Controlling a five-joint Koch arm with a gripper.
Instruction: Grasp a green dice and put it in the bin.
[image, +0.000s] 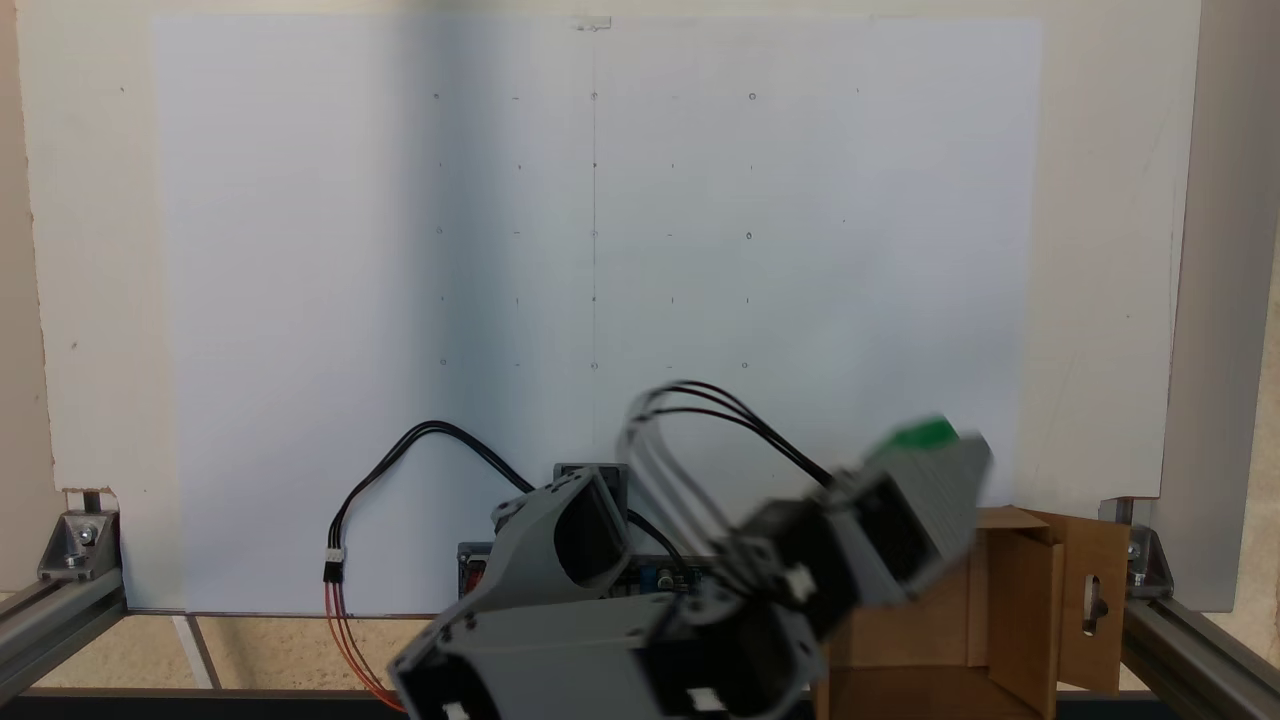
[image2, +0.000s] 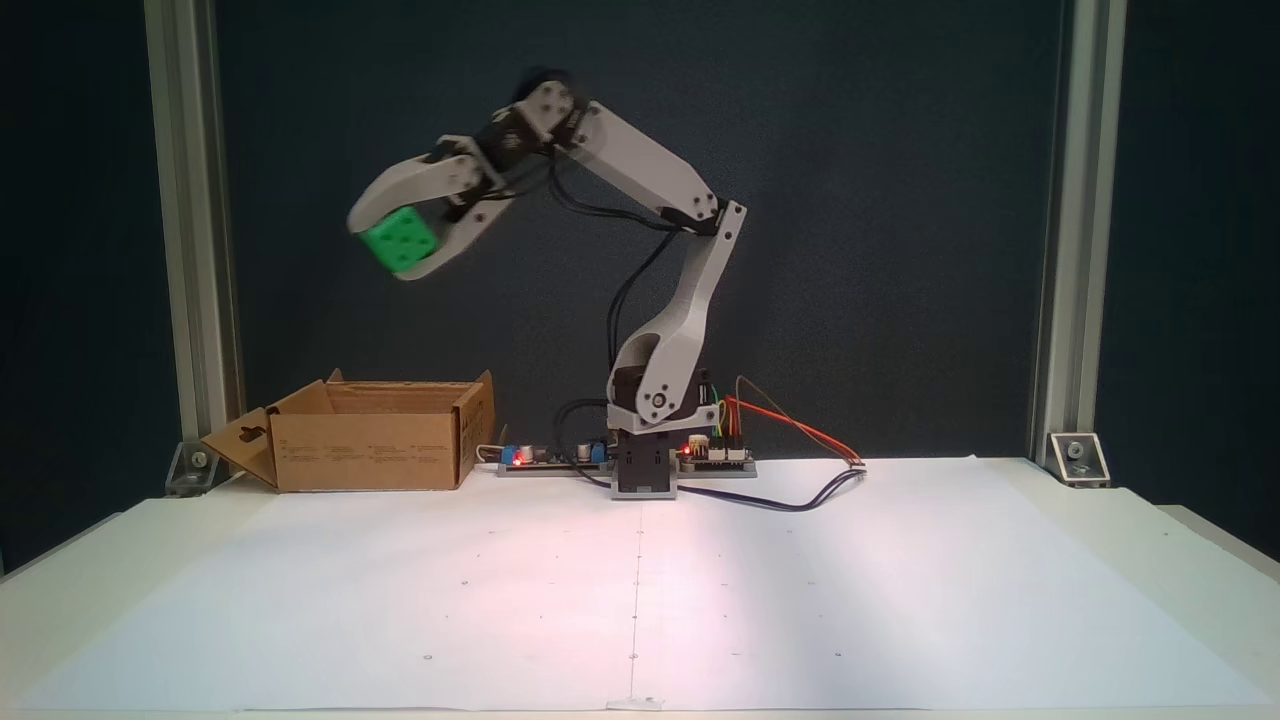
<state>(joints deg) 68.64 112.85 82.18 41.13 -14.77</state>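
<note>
**Dice held high above the box**

The bin (image2: 370, 448) is seen open on the table's left in a fixed view. Well above it, the green dice (image2: 399, 241) is clamped between the jaws of the raised gripper (image2: 392, 250).

A white paper sheet (image2: 640, 590) covers the table top (image2: 1200, 540) and carries a grid of small marks and a centre line. Aluminium frame posts (image2: 190, 220) stand at both sides, each fixed by a corner bracket (image2: 1075, 455). A dark backdrop (image2: 900, 200) fills the rear. Circuit boards (image2: 545, 457) with lit red LEDs sit on the table. A black cable (image2: 790, 500) loops across the sheet; orange and red wires (image2: 800, 425) run beside it. In a fixed view, a black cable (image: 420, 450) ends in a white connector (image: 334, 557) with red wires below.
</note>
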